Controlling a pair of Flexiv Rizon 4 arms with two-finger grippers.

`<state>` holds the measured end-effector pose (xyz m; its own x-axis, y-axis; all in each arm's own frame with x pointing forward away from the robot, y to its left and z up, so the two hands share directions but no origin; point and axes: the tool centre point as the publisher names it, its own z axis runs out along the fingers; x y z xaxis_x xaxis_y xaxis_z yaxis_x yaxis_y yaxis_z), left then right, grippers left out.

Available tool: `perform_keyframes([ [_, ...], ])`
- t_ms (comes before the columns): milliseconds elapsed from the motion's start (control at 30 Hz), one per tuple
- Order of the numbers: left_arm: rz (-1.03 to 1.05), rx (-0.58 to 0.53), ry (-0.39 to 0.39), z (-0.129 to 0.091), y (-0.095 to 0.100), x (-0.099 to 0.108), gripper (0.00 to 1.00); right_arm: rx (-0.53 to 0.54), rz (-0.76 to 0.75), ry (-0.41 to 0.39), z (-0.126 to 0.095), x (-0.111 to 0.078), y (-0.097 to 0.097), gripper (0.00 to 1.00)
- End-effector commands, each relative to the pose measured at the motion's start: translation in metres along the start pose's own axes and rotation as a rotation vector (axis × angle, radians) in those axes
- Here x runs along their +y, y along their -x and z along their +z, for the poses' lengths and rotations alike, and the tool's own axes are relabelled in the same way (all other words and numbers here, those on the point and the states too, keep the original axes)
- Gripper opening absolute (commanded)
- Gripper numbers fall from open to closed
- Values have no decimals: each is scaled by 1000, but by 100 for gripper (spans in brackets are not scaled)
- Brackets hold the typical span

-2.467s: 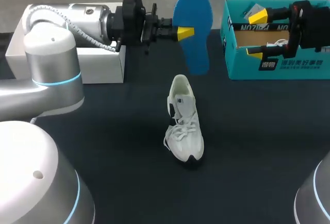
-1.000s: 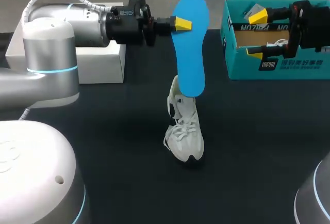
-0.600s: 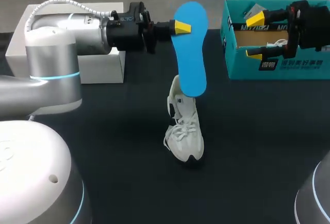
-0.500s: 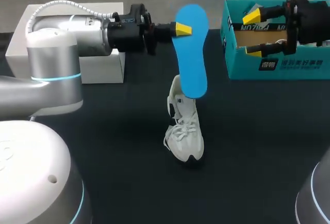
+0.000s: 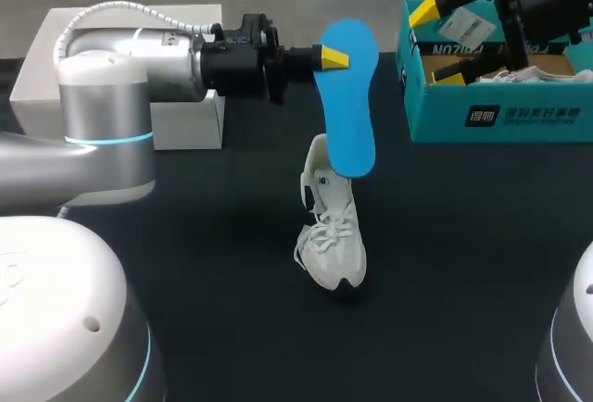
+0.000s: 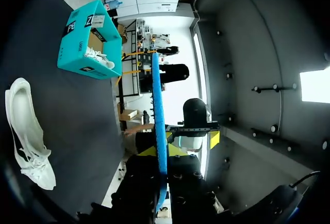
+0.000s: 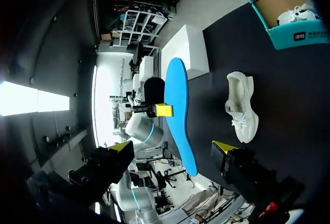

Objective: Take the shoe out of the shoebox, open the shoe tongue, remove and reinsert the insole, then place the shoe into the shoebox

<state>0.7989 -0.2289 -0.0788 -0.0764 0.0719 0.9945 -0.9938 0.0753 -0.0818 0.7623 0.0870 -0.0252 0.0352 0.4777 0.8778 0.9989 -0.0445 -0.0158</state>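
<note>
My left gripper (image 5: 334,57) is shut on the upper part of a blue insole (image 5: 349,106), which hangs upright with its lower end over the heel of the white shoe (image 5: 332,226). The shoe lies on the dark table, toe toward the front edge. In the left wrist view the insole (image 6: 158,105) stands edge-on between that gripper's (image 6: 161,152) fingers, with the shoe (image 6: 26,131) off to one side. My right gripper (image 5: 437,43) hangs open over the near-left corner of the teal shoebox (image 5: 500,110). From the right wrist, the insole (image 7: 178,110) and shoe (image 7: 242,105) lie ahead of its open gripper (image 7: 172,147).
A second white shoe (image 5: 533,73) lies inside the shoebox, also seen from the right wrist as a shoe (image 7: 301,12). A white box (image 5: 176,115) stands at the back left, behind my left arm. Dark tabletop (image 5: 463,263) stretches around the shoe.
The left gripper turned the insole upright and brought it down over the shoe's heel, then edged right. The right gripper rose and tilted above the shoebox, staying open.
</note>
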Motion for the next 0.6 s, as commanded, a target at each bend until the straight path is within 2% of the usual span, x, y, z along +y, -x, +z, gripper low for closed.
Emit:
perform_keyframes([
  [33,-6,1,4,1,3,-3,0,-161,-17,-8,4,3,-18,100],
  [333,-10,-1,9,1,2,-3,0,-178,-38,-27,8,6,-28,100],
  [600,-42,-11,10,3,9,-10,0,-382,-49,54,17,2,-49,100],
])
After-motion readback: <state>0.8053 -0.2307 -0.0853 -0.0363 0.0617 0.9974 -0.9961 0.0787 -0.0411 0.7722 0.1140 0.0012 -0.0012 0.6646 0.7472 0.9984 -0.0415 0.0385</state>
